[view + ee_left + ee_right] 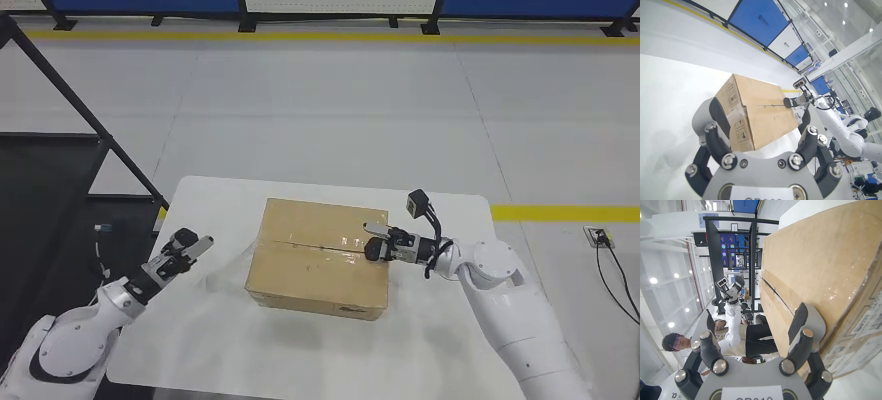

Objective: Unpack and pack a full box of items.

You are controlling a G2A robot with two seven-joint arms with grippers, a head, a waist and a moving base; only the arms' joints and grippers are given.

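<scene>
A closed brown cardboard box (318, 257) stands in the middle of the white table (215, 205), its top flaps meeting along a taped seam (779, 296). My right gripper (376, 246) is at the box's right end, open, with one finger (798, 321) lying on the top by the end of the seam and the other finger (710, 322) held clear above it. The left wrist view shows that fingertip (787, 103) on the seam of the box (761, 108). My left gripper (190, 245) hangs open over the table left of the box, a short gap away, holding nothing.
A black metal frame (90, 130) rises beside the table's left side. Bare table runs in front of and behind the box. A yellow floor line (565, 212) and a cable (605, 265) lie to the right, off the table.
</scene>
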